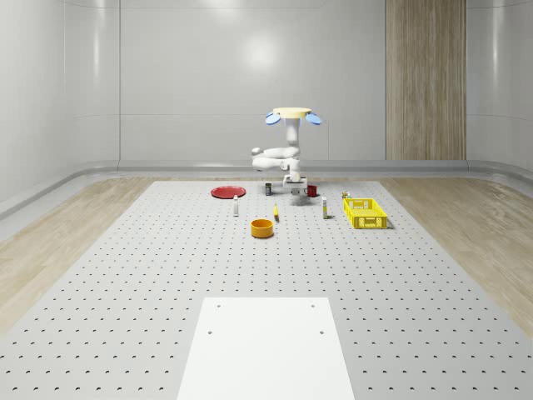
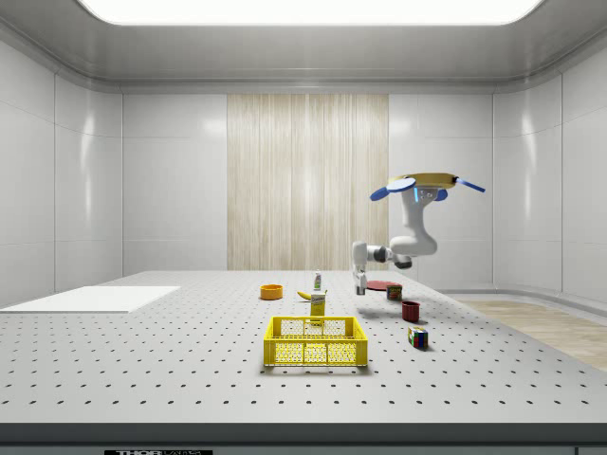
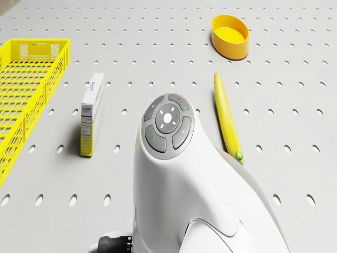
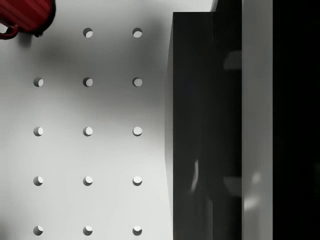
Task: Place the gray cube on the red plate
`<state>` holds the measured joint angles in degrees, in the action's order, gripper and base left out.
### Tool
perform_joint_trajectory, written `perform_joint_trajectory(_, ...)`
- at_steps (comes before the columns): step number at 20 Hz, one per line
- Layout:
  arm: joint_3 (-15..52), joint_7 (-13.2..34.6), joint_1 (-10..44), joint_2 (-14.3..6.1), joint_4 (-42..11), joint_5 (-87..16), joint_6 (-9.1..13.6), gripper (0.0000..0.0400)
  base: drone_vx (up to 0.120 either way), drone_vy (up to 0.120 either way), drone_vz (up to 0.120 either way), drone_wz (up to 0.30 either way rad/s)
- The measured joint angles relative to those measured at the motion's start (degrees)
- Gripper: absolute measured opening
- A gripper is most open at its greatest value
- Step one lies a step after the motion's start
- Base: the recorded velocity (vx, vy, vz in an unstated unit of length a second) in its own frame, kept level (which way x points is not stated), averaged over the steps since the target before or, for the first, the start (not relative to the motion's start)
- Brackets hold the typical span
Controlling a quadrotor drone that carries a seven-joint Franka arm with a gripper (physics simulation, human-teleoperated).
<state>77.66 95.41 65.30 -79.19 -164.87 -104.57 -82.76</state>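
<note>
The drone (image 1: 290,114) hovers above the far middle of the perforated table (image 1: 166,275), its white arm (image 3: 174,179) bent downward. The gripper (image 1: 296,190) hangs low over the table, between a dark can (image 1: 268,189) and a red mug (image 1: 311,191). In the side view the gripper (image 2: 360,282) sits just left of the red plate (image 2: 382,284). The red plate (image 1: 226,192) lies flat, off to the whole-scene view's left of the gripper. A dark gray block (image 4: 200,125) stands very near the wrist camera; I cannot tell whether it is the gray cube.
A yellow basket (image 1: 364,212), an orange bowl (image 1: 263,227), a banana (image 3: 227,118), a small carton (image 3: 92,113) and a colourful cube (image 2: 417,336) are spread around. The red mug (image 4: 25,15) is close by. A white mat (image 1: 266,350) lies at the near edge.
</note>
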Motion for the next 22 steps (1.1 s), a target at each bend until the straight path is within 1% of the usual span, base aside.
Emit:
perform_joint_trajectory(4,0.7,0.2,0.2,-0.6,0.0,0.8,-0.4,0.025,-0.12,-0.12,0.11,0.0)
perform_joint_trajectory(22,1.5,0.8,0.8,-3.3,0.1,2.3,-2.9,0.025,-0.12,-0.12,0.0,0.0)
